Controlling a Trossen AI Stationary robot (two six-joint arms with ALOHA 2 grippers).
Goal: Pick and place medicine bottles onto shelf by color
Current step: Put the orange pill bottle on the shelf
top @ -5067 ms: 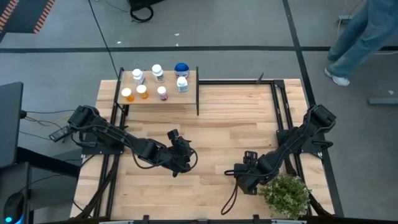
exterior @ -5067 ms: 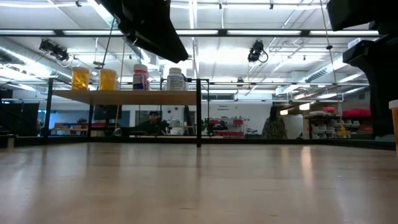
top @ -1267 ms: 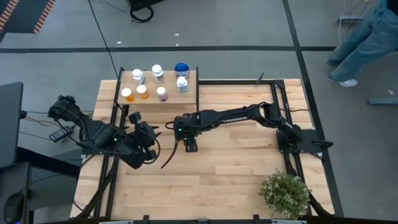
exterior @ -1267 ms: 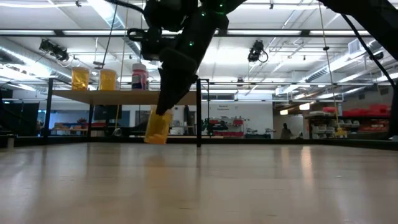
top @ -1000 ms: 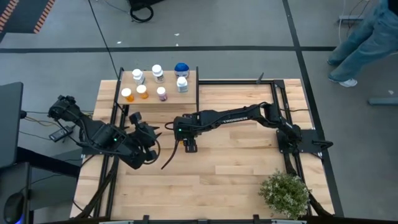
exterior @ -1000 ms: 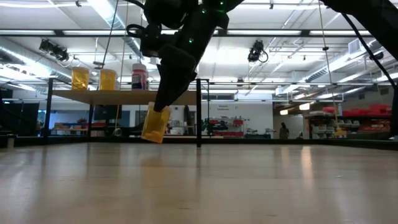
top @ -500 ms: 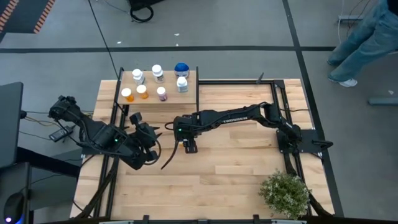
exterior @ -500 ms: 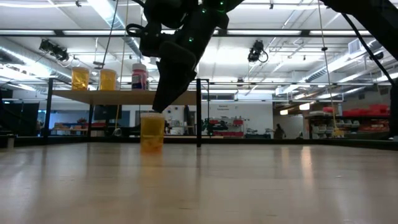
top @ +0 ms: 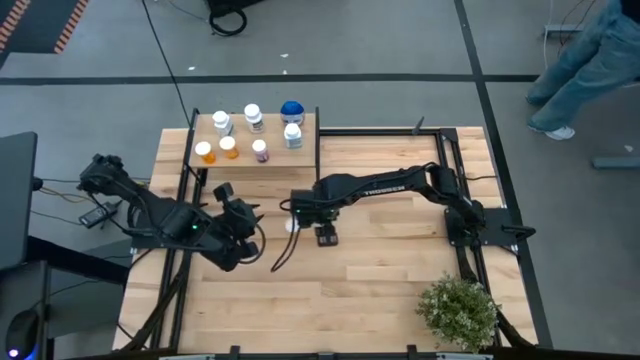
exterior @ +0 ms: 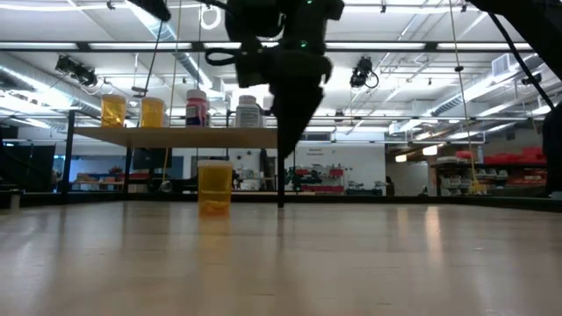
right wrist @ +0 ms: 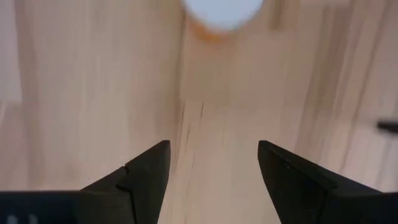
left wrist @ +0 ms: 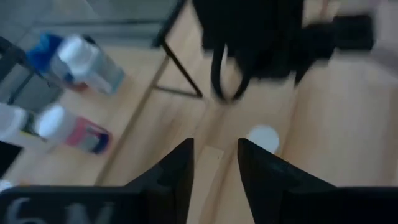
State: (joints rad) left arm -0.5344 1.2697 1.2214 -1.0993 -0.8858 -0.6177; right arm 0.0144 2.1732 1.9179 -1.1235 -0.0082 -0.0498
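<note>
An orange medicine bottle [exterior: 214, 186] with a white cap [top: 293, 225] stands upright on its base on the table, in front of the shelf [top: 255, 160]. My right gripper [top: 325, 238] hangs open just to its right, raised off the table [exterior: 285, 167]; the right wrist view shows the cap [right wrist: 222, 11] beyond the spread fingers [right wrist: 213, 152]. My left gripper [top: 250, 215] is open to the bottle's left, and its wrist view shows the cap [left wrist: 263, 138] ahead. Two orange bottles [top: 216, 150], a pink one [top: 260, 150], white ones [top: 253, 117] and a blue-topped one [top: 291, 110] stand on the shelf.
A green potted plant [top: 460, 310] stands at the table's near right corner. Black frame rails [top: 445, 180] run along the table's sides. The shelf's black front leg [exterior: 281, 158] stands just right of the bottle. A person [top: 590, 50] walks on the floor beyond the far right.
My right gripper carried the orange bottle tilted above the table, set it down upright and let go. It then moved toward the table's right edge, away from the bottle. The bottle now stands alone. My left gripper rose and moved back to the left.
</note>
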